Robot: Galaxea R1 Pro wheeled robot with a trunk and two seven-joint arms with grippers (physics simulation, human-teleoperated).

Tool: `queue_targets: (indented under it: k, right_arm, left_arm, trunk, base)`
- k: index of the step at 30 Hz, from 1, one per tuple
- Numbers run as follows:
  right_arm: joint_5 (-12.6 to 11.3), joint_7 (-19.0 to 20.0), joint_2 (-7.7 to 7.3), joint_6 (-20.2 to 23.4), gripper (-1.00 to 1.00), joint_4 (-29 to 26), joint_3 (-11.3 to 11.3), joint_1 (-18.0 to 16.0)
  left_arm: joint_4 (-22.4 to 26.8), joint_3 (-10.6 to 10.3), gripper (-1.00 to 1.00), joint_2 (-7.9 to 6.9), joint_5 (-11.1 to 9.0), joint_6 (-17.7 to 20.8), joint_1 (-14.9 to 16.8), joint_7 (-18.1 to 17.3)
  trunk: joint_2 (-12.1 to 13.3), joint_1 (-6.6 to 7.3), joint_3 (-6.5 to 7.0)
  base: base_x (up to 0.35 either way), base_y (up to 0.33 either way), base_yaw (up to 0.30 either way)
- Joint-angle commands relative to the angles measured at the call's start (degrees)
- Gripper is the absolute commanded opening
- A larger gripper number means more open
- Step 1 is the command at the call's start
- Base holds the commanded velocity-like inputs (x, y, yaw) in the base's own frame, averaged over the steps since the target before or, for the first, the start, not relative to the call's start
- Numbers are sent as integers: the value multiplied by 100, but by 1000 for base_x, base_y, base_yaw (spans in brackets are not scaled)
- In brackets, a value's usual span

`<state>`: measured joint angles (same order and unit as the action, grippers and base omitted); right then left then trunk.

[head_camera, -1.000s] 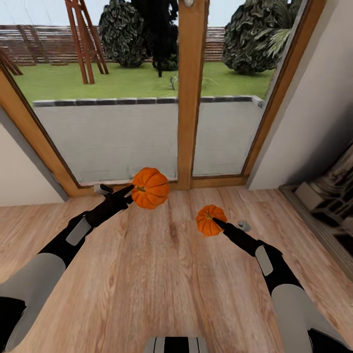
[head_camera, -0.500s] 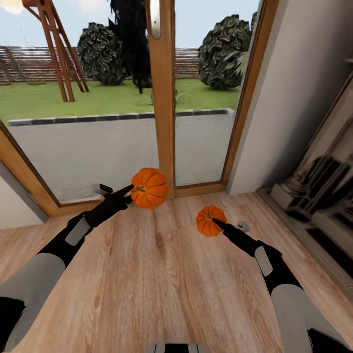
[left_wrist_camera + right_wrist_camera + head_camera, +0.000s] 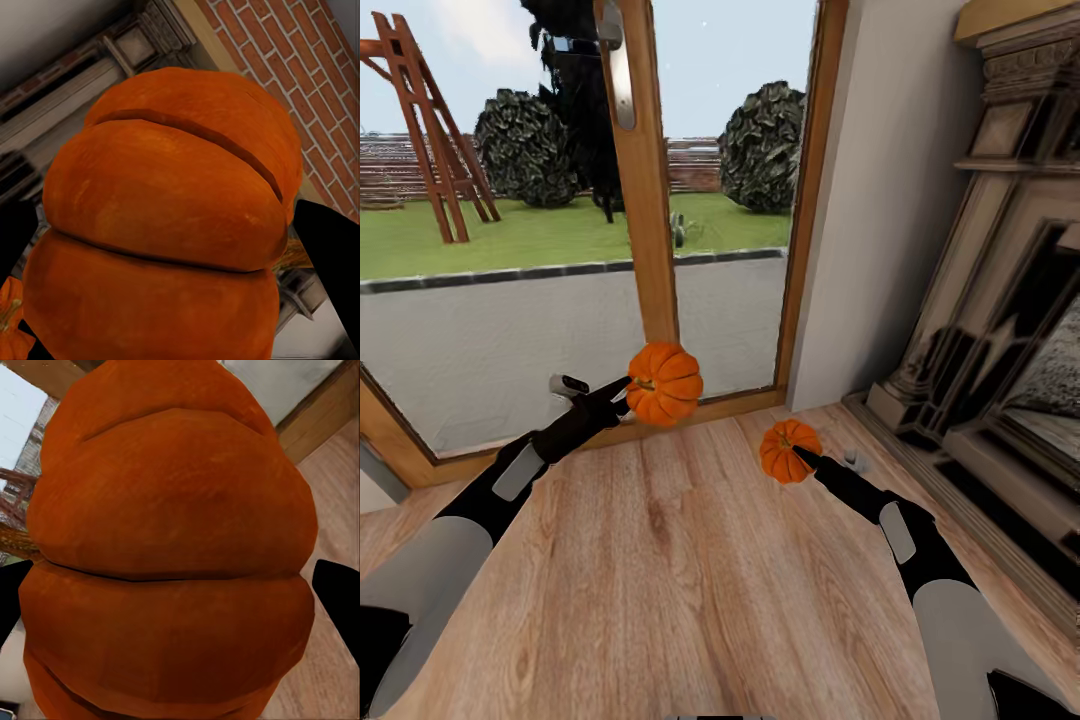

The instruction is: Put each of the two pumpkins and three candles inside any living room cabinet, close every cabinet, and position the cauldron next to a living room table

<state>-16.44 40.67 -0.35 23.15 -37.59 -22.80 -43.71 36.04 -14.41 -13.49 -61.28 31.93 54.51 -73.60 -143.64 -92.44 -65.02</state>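
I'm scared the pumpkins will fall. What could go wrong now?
Each gripper holds a pumpkin in the air above the wood floor: the left gripper its pumpkin, the right gripper the smaller pumpkin. A slip could drop one. The fireplace stands close on the right; the right arm might bump it.

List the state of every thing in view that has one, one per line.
Left pincer: shut on the left pumpkin.
Right pincer: shut on the right pumpkin.
Left pumpkin: held off the floor.
Right pumpkin: held off the floor.
Glass door: closed.
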Motion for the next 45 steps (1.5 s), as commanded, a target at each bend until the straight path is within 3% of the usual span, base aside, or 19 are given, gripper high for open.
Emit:
queue_targets:
  k: [1,9,15,45]
  right_arm:
    - [-18,0,0,5,-100,-2,-4,1]
    - [-8,-22,0,-3,-100,-4,-2,1]
    - [-7,-24,0,-3,-100,-7,-5,1]
    - [-6,-33,0,-3,-100,-2,0,2]
  left_arm:
    - [-2,8,-100,-2,2,-2,0,3]
    - [35,0,-100,-4,22,-5,7,-9]
    - [76,-25,-100,-135,-21,-75,-31,-92]
    - [47,-27,-100,-138,-42,-90,-54,-181]
  trunk:
    - [2,2,29]
    - [12,23,256]
    - [12,23,295]
    - [12,23,484]
  base:
    - [0,0,-244]
    - [0,0,-240]
    - [0,0,-236]
    - [0,0,-231]
